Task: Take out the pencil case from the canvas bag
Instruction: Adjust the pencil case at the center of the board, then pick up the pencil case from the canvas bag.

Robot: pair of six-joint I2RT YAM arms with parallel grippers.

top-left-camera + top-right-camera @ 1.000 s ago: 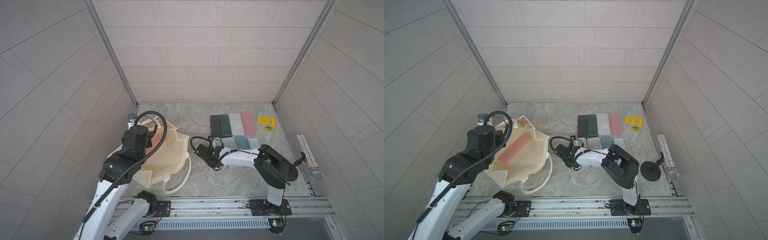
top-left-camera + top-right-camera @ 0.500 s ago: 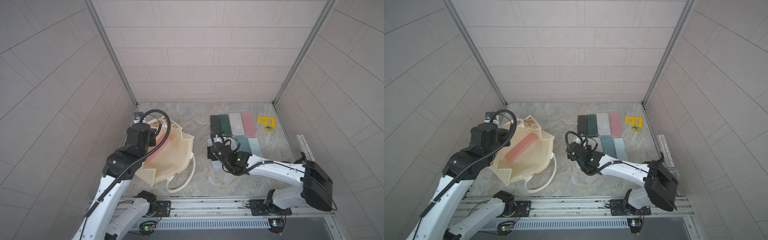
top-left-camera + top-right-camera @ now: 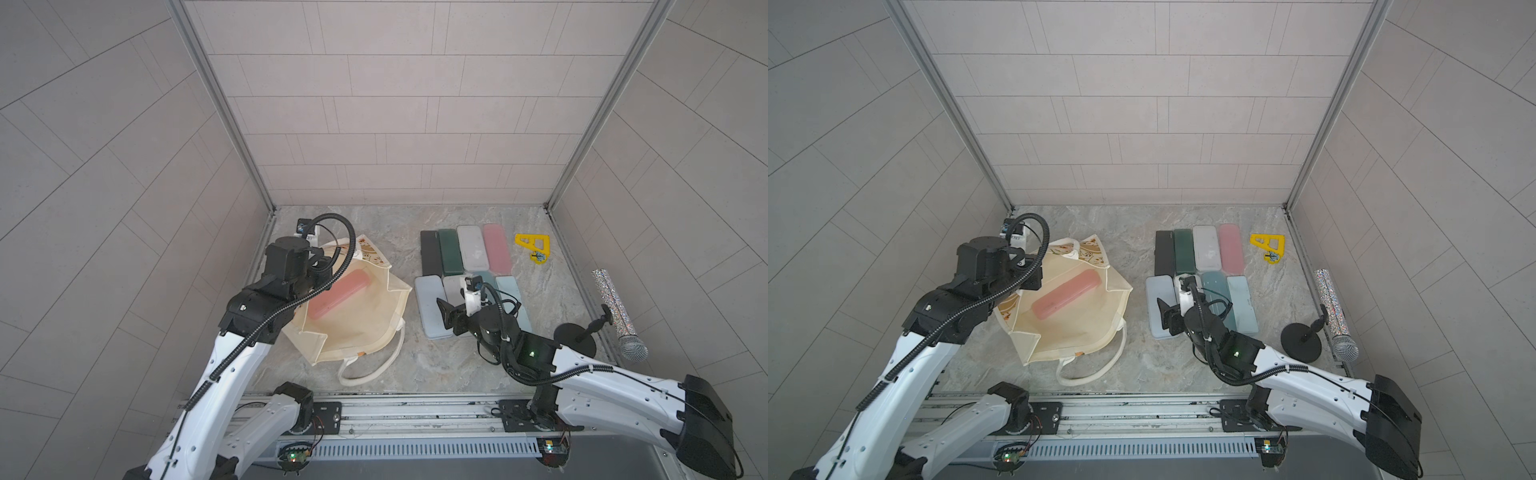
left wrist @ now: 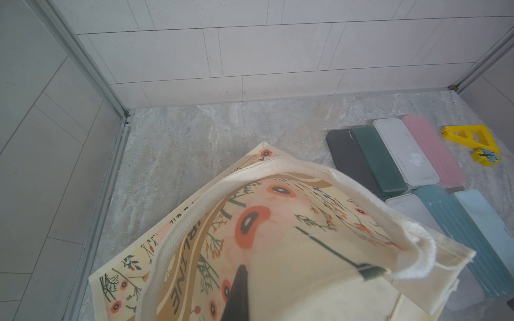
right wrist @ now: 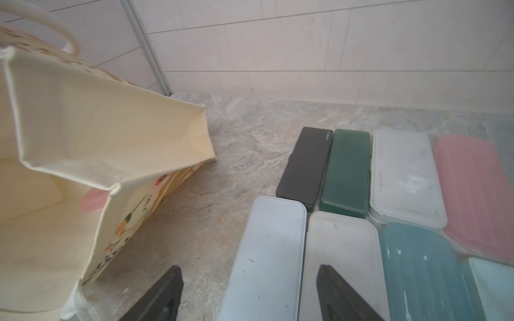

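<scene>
Right gripper (image 5: 247, 268): jaws spread, above eight loose cases (image 3: 469, 253), two rows of four. Left gripper (image 4: 243, 283): pinching one bag (image 3: 365, 332) rim; one pink pencil case (image 3: 340, 299) inside, just beside it.

Pencil case (image 3: 337, 298) inside canvas bag (image 3: 362, 329), right tool (image 3: 450, 318) spread above cases (image 3: 451, 253)

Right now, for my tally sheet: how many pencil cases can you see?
9. One coral case in the canvas bag; far row: black, dark green, white, pink; near row: pale blue, frosted, teal, light blue, partly under the right arm. The bag may hide more.
</scene>
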